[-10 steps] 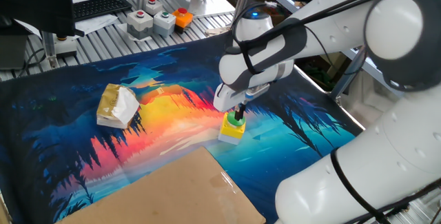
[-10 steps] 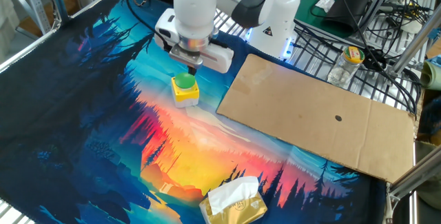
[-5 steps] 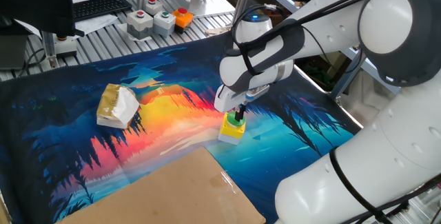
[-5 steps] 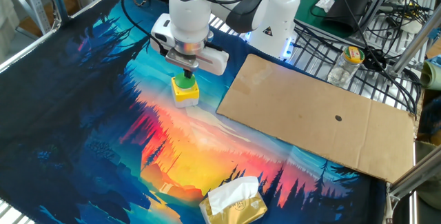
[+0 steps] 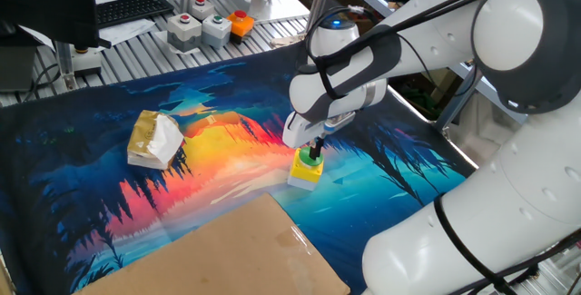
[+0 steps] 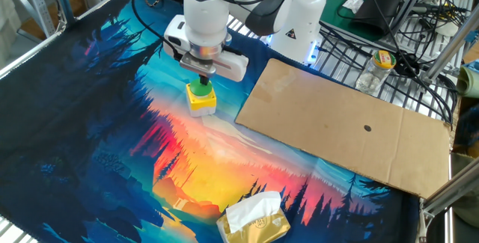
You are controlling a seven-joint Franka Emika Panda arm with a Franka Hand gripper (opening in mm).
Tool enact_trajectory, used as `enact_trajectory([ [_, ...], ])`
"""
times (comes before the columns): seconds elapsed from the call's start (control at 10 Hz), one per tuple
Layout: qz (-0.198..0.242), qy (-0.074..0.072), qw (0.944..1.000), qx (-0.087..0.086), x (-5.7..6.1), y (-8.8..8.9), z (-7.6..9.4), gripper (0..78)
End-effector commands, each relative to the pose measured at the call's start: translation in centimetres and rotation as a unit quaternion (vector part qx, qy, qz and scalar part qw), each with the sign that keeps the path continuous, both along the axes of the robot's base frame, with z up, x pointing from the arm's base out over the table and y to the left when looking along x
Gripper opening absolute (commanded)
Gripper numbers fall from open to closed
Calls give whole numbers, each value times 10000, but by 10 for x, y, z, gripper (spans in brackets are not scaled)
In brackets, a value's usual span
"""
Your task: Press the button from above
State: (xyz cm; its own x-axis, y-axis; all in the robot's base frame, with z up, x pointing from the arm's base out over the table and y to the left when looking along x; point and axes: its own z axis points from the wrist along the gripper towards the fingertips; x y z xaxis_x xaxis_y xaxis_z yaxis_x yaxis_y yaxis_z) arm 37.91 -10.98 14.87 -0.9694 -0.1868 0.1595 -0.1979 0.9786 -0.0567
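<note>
Button [image 5: 305,172] [image 6: 201,98]: yellow box, green dome cap, on the printed mat just beside the cardboard sheet [image 6: 344,125]. Gripper [image 5: 315,150] [image 6: 203,79]: directly above the button, fingertips meeting the cap; finger spacing indiscernible

The gripper [image 5: 315,150] sits right on top of the button [image 5: 306,170], so no way in from above. Open mat [image 6: 90,101] all round the button's sides. Flat cardboard [image 6: 344,127] lies near one side, low, not touching it. Tissue pack [image 5: 154,139] is well apart. Grey boxes w/ red buttons [image 5: 201,27] sit far back, off the mat.
</note>
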Motion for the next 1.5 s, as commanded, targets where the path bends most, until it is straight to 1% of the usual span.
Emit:
enact_trajectory([
  [0.1, -32, -23, 10000, -11, 6, -3, 2, 0],
  [0.6, -39, -21, 10000, -13, 11, -1, -6, 0],
  [0.7, -25, -25, 10000, 15, 12, -2, -13, 0],
  [0.8, -12, -56, 10000, 42, 12, -4, -21, 0],
  [0.9, -5, -123, 9999, 67, 12, -6, -32, 0],
  [1.0, -29, -130, 9999, 70, 13, -7, -40, 0],
  [1.1, -70, -123, 9999, 68, 13, -7, -40, 0],
  [1.2, -108, -84, 9999, 57, 12, -8, -39, 0],
  [1.3, -128, 5, 9999, 54, 11, -9, -35, 0],
  [1.4, -151, 66, 9999, 53, 8, -9, -28, 0],
  [1.5, -194, 81, 9998, 48, 5, -9, -20, 0],
])
